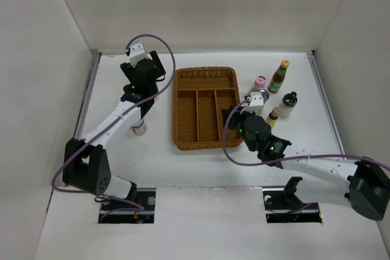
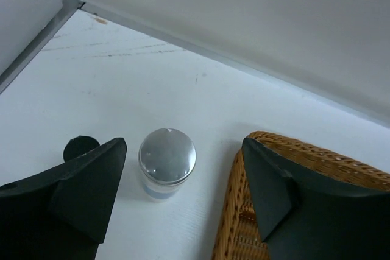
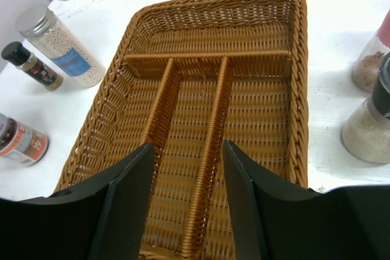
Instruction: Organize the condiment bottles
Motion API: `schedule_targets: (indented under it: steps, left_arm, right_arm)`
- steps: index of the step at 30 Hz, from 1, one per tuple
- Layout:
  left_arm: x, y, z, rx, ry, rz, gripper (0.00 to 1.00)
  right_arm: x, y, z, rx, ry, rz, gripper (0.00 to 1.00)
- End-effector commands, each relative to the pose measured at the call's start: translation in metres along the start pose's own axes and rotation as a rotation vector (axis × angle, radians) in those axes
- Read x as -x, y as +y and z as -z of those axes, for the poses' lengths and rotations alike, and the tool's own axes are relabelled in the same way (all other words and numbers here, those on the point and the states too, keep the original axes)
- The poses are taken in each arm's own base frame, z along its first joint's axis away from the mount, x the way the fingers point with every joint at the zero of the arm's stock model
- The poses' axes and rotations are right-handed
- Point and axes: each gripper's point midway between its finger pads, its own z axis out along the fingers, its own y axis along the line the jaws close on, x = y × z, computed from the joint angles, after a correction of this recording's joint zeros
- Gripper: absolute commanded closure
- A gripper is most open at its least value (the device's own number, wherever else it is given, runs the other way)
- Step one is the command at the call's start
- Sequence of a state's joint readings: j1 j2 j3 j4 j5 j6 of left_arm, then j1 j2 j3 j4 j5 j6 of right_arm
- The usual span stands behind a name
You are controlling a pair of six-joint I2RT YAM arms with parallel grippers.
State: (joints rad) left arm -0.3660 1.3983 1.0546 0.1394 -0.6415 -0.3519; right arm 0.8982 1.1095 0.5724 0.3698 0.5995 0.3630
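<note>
My left gripper (image 1: 146,86) is open and points down at a silver-capped jar (image 2: 167,161) that stands between its fingers (image 2: 184,150), just left of the wicker tray (image 2: 234,205). That jar is hidden under the arm in the top view. In the right wrist view the silver-capped jar (image 3: 55,41), a black-capped bottle (image 3: 30,65) and a red-white jar (image 3: 21,141) stand left of the tray (image 3: 213,1). My right gripper (image 1: 234,117) is open and empty over the tray's right side. A pink-capped jar (image 1: 260,82), the green bottle (image 1: 280,76) and a black-capped bottle (image 1: 287,105) stand right of the tray.
The tray (image 1: 204,70) has three long compartments and one cross compartment at the far end, all without bottles. The red-white jar (image 1: 139,127) stands beside the left forearm. A small bottle (image 1: 272,117) stands close to the right wrist. White walls enclose the table.
</note>
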Motion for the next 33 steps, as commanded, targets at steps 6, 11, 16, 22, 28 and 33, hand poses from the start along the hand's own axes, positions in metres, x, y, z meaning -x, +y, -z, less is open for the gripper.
schedule_targets:
  steps: [6,11,16,22,28,33]
  left_arm:
    - [-0.033,0.008,-0.035,0.062,0.123,-0.110,0.20]
    - [-0.052,0.015,-0.047,0.091,0.144,-0.120,0.19]
    - [-0.066,0.014,-0.061,0.091,0.174,-0.130,0.23]
    - [-0.084,0.018,-0.065,0.110,0.199,-0.120,0.40]
    - [-0.037,0.005,-0.052,0.079,0.092,-0.058,0.64]
    - [0.029,-0.030,-0.021,-0.028,-0.048,0.007,0.64]
  right_arm:
    - [0.006,0.011,-0.002,0.042,-0.031,-0.020,0.38]
    - [0.005,0.013,-0.002,0.050,-0.027,-0.021,0.32]
    - [0.002,0.016,-0.002,0.067,-0.020,-0.023,0.28]
    - [0.004,0.013,-0.001,0.065,-0.027,-0.029,0.27]
    - [0.002,0.010,-0.002,0.056,-0.021,-0.028,0.27]
    - [0.004,0.007,-0.003,0.049,-0.036,-0.038,0.27]
